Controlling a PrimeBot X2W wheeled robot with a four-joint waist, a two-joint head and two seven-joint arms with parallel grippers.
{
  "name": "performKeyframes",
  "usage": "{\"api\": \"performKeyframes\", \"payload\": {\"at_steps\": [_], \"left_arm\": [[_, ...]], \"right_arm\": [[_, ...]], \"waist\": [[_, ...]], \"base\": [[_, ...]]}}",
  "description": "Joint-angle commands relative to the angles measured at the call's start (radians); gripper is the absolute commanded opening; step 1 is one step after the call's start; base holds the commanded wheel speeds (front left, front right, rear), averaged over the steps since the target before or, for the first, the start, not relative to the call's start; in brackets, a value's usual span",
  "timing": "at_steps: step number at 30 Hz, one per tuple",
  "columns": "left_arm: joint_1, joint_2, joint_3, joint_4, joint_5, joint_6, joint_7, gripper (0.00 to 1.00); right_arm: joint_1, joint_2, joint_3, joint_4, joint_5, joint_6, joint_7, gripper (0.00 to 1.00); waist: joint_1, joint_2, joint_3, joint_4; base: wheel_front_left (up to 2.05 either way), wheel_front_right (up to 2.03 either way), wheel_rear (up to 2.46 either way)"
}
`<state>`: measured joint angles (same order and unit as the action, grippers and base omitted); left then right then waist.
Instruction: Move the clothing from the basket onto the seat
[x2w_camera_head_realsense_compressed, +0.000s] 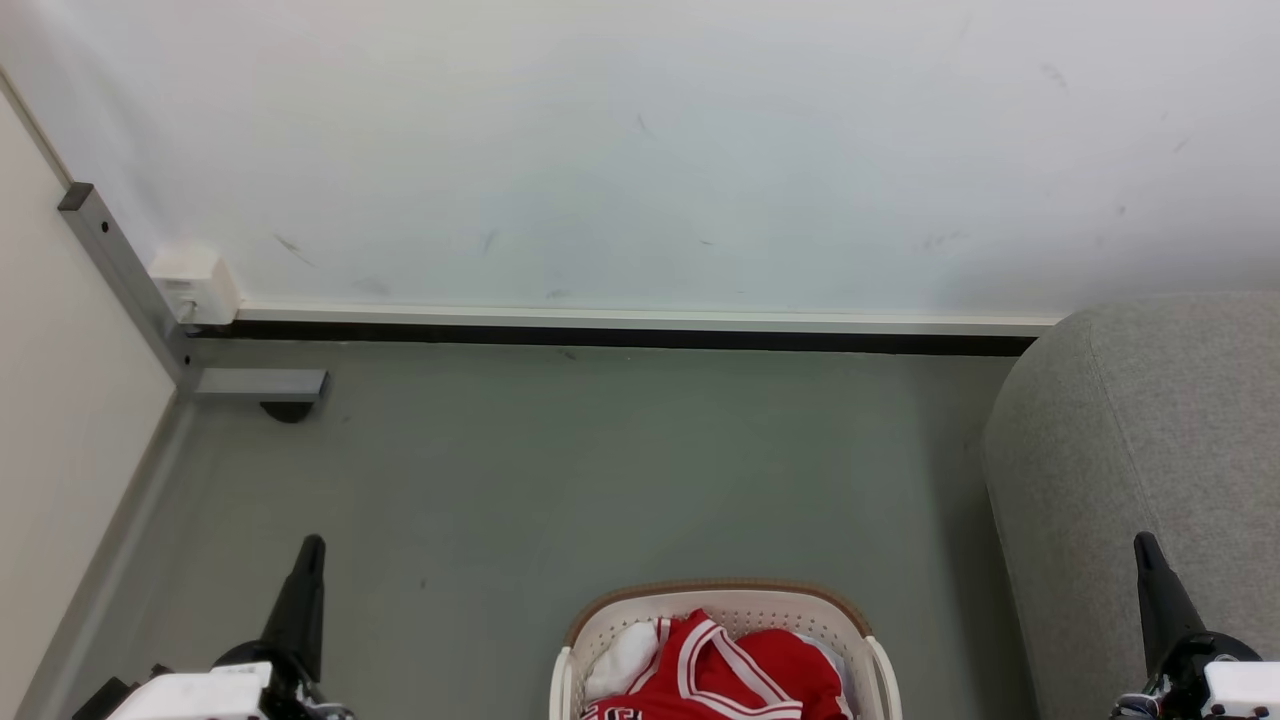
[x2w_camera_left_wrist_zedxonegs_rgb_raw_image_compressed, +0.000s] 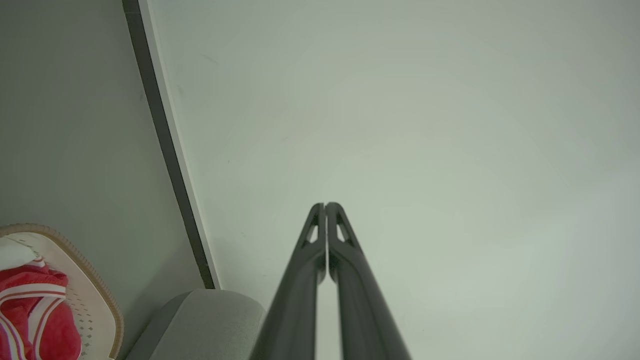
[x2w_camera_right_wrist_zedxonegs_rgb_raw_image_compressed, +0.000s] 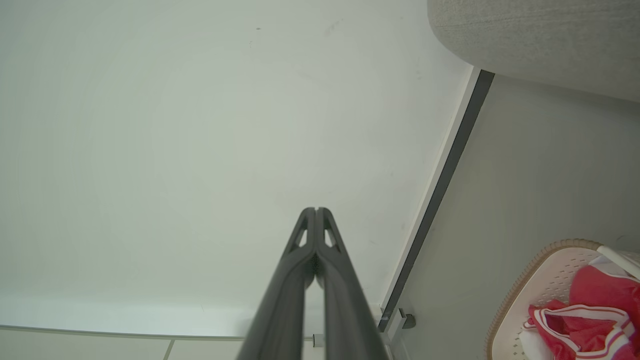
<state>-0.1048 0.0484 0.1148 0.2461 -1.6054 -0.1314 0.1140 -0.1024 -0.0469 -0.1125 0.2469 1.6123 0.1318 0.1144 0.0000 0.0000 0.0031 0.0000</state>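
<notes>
Meanwhile, clothing: bright red, white-striped jersey (x2w_camera_head_realsense_compressed: 730, 670) heaped inside oval cream perforated plastic basket (x2w_camera_head_realsense_compressed: 722, 587).
Seat: light grey fabric sofa (x2w_camera_head_realsense_compressed: 1140, 450), right of basket.
Left gripper (x2w_camera_head_realsense_compressed: 312, 545), right gripper (x2w_camera_head_realsense_compressed: 1143, 542): fingers together, empty.

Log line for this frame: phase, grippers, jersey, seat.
phase: pre-grasp | left gripper: shut, empty | right gripper: shut, empty | red jersey: in basket | seat: right of basket
</notes>
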Motion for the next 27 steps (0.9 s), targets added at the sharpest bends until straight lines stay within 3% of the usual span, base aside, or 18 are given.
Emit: {"api": "performKeyframes", "payload": {"at_steps": [1, 27], "left_arm": [[-0.009, 0.002, 0.001, -0.003, -0.014, -0.001, 0.003, 0.00], [-0.009, 0.002, 0.001, -0.003, -0.014, -0.001, 0.003, 0.00]], "right_arm": [[-0.013, -0.007, -0.003, -0.006, 0.001, -0.002, 0.002, 0.00], [-0.013, -0.007, -0.003, -0.006, 0.001, -0.002, 0.002, 0.00]], "waist": [[0.0000, 0.0000, 0.000, 0.000], [0.0000, 0.0000, 0.000, 0.000]], "base": [[0.00, 0.00, 0.00], [0.00, 0.00, 0.00]]}}
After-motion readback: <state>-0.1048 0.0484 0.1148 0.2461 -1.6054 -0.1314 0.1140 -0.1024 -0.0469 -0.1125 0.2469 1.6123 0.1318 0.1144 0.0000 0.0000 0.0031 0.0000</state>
